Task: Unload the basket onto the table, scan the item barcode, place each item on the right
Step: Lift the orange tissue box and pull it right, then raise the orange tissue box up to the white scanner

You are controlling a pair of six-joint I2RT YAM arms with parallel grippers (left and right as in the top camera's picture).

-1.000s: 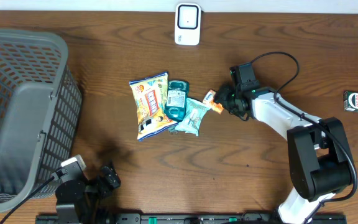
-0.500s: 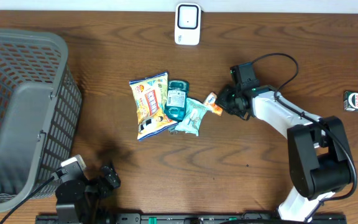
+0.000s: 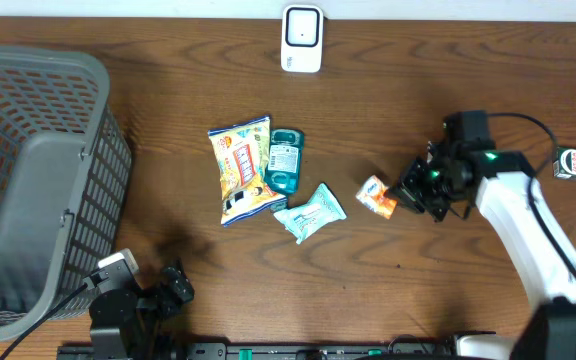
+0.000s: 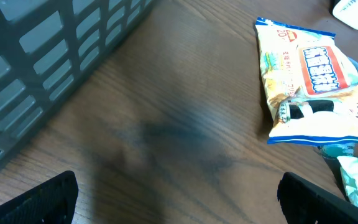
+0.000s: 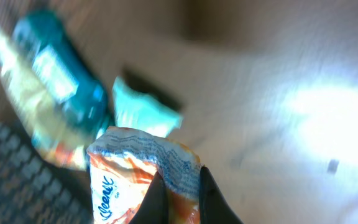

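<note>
My right jaws are pinched tight on the small orange-and-white packet (image 3: 376,197), gripping it by one edge; in my right wrist view, which is blurred, the crinkled packet (image 5: 143,163) stands just in front of my two dark fingertips (image 5: 211,198), which meet with almost no gap. The packet sits out over the wooden surface (image 3: 168,100) on my right half, apart from the other goods and well short of the white scanner (image 3: 302,38), which stands at the far edge near the middle; whether the packet touches the surface I cannot tell.

Left of the packet lie three things in a loose cluster: a pale teal pack (image 3: 310,213) nearest, a darker teal item (image 3: 286,160) beyond it, and a yellow snack bag (image 3: 241,168) touching that item's left side; a small square black box (image 3: 571,162) rests at the right edge.

My left jaws stand spread as wide as they go and hold nothing; their fingertips (image 4: 36,199) show at the bottom corners of my left wrist view, low by the near edge beside the grey basket (image 3: 28,180).
</note>
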